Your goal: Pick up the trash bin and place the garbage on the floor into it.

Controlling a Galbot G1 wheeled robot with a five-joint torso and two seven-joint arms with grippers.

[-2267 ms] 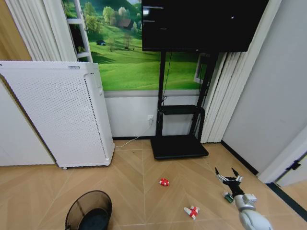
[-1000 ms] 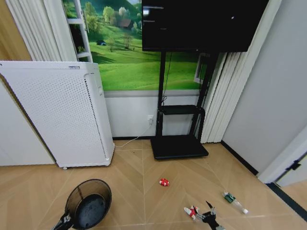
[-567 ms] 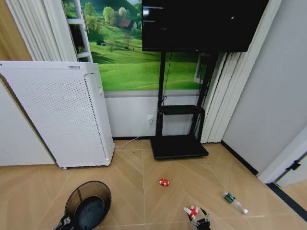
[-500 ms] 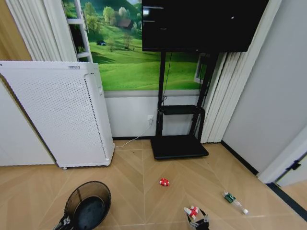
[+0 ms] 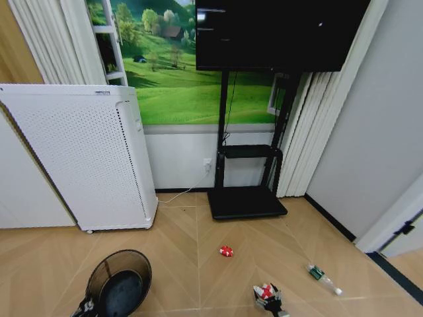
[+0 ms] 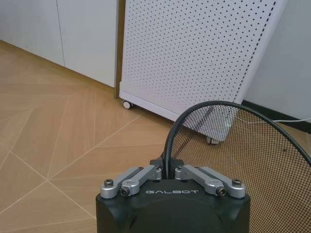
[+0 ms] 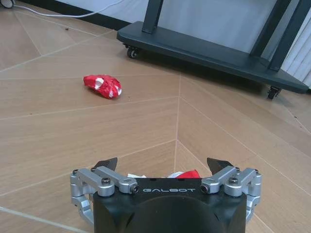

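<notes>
The right gripper (image 7: 163, 167) sits low over the floor with its fingers spread wide on either side of the red-and-white wrapper wad (image 7: 183, 174) — the step in hand looks like the first pickup. The next move calls for closing on the wad squarely, then carrying it across to the bin. The left gripper (image 6: 165, 170) is clamped on the rim of the black wire-mesh trash bin (image 6: 243, 145), holding it tilted near the front of the wood floor, just before the white perforated appliance (image 5: 79, 158). The little red lump (image 7: 102, 85) lies mid-floor toward the black TV stand's base (image 7: 204, 46); the clear bottle with green label (image 5: 322, 277) lies toward the right wall. The wad is mostly hidden behind the gripper body — whether the fingertips touch it I cannot tell.
</notes>
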